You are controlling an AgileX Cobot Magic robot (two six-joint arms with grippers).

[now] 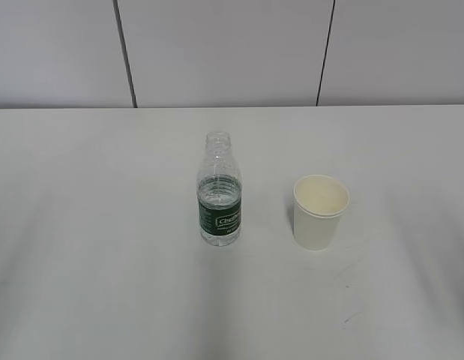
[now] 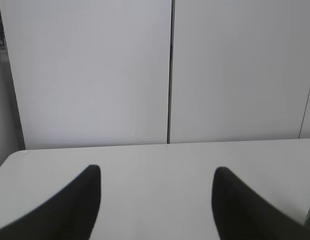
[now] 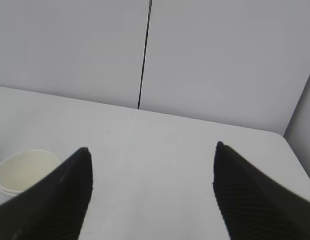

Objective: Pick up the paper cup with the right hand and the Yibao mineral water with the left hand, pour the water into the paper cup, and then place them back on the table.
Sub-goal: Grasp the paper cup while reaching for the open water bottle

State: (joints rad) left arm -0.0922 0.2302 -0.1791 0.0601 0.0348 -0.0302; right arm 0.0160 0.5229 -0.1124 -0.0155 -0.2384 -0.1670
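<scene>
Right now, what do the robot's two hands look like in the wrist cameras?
Only fingers show. The left hand has two plain black, tapered fingers. The right hand matches, with fine ribbing on its fingers. No cables or markings are visible.

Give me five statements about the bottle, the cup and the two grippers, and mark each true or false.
1. The small clear plastic bottle with the dark green label stands upright on the white table. True.
2. The bottle has a cap on. False: its mouth is open.
3. The off-white paper cup lies on its side. False: it stands upright, right of the bottle.
4. The left gripper is open and holds nothing. True.
5. The right gripper grips the cup. False: it is open, with the cup off to its left.
</scene>
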